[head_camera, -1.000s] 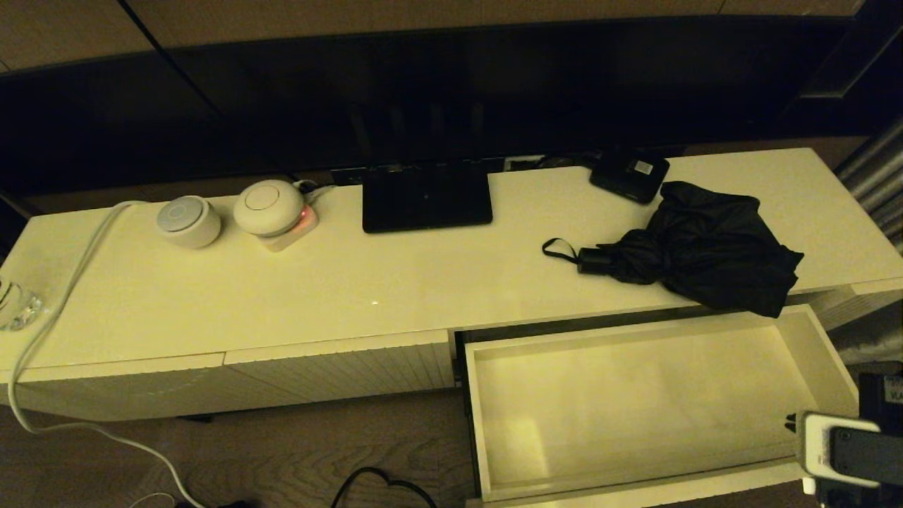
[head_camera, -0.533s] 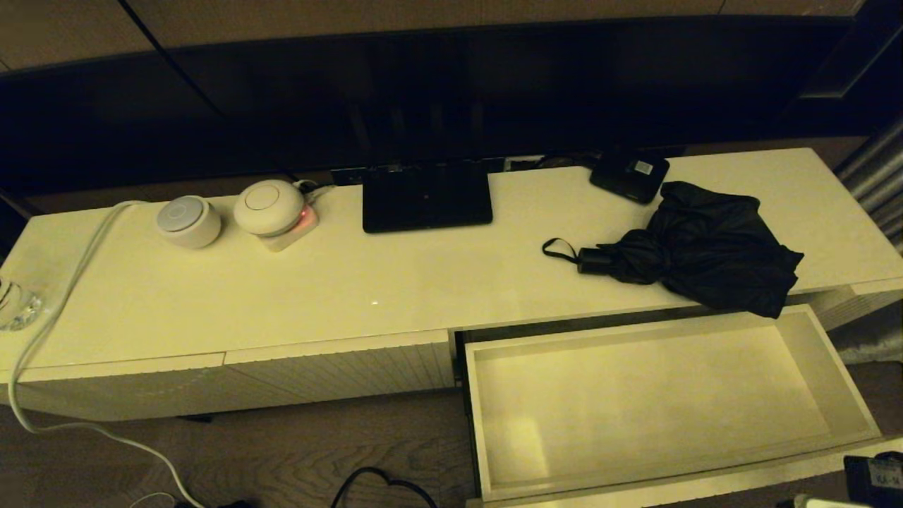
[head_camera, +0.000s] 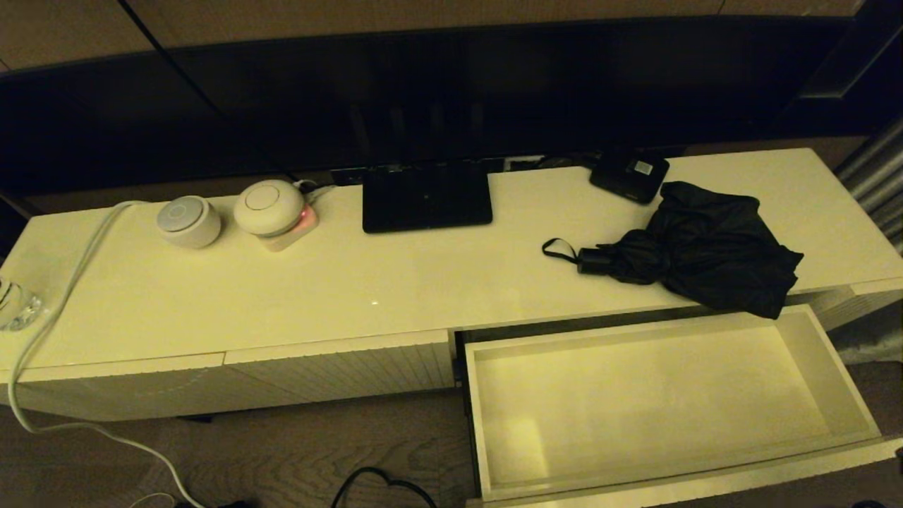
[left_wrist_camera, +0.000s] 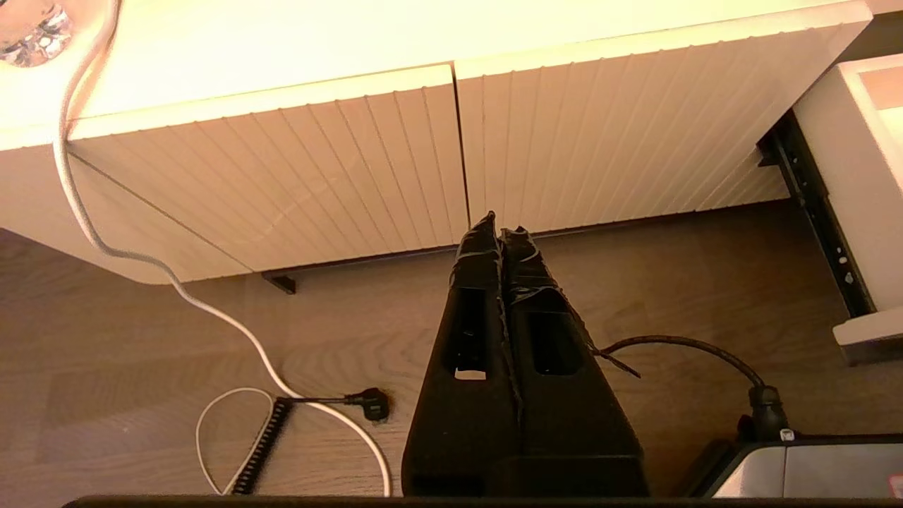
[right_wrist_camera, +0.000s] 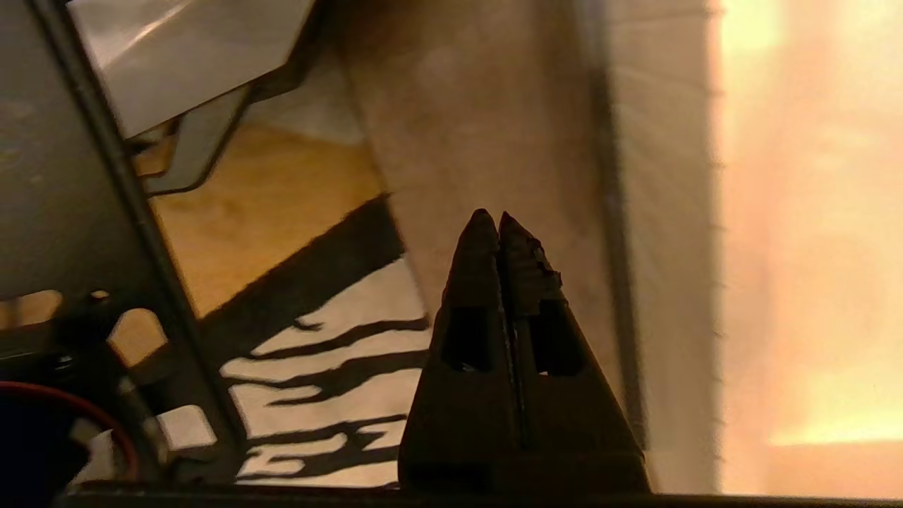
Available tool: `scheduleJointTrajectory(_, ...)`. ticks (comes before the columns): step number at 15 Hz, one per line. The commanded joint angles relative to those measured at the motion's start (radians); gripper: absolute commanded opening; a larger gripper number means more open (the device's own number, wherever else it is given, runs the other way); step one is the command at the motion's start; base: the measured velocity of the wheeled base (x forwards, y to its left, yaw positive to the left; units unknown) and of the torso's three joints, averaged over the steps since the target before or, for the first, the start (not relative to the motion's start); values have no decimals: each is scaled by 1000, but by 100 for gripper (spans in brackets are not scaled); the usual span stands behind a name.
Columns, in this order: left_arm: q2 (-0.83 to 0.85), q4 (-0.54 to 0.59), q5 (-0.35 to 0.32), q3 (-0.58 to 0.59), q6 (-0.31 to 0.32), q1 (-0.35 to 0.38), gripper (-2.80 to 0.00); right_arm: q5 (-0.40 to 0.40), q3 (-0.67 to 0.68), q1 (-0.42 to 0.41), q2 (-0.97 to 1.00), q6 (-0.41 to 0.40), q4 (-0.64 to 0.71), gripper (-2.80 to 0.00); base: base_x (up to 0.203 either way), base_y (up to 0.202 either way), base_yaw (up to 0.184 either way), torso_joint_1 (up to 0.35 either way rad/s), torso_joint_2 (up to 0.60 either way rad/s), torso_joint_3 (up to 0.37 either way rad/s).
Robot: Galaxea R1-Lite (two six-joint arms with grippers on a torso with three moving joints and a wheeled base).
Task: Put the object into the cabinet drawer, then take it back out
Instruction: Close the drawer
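The black folding umbrella [head_camera: 705, 250] lies on the cabinet top at the right, handle and wrist loop [head_camera: 557, 248] pointing left, its fabric hanging slightly over the front edge. Below it the cream cabinet drawer [head_camera: 494, 353] is pulled out wide and holds nothing. Neither arm shows in the head view. My left gripper [left_wrist_camera: 499, 229] is shut and empty, low over the wooden floor in front of the ribbed front panels [left_wrist_camera: 353, 162]. My right gripper [right_wrist_camera: 492, 220] is shut and empty, beside the drawer's ribbed front [right_wrist_camera: 670, 212] with its dark strip.
On the cabinet top stand a flat black stand base [head_camera: 426, 196], a small black box with a white label [head_camera: 629, 175], two round white devices [head_camera: 268, 206], a glass [head_camera: 14, 303] and a white cable [head_camera: 70, 282]. Cables and a plug [left_wrist_camera: 367, 403] lie on the floor.
My right arm, seen at the drawer's front right corner a second ago, has dropped down out of the head view. The drawer stays open and the umbrella has not moved.
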Motion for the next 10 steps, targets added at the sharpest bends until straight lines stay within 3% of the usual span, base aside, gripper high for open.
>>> scheduleJointTrajectory(1,0,0,0,3,0,0,-280,-1,5,-1,93,-6,-15,-280,0,0,0,0,0,0)
scheduleJointTrajectory(10,0,0,0,3,0,0,-280,-68,-13,1,359,-6,-305,-280,0,0,0,0,0,0)
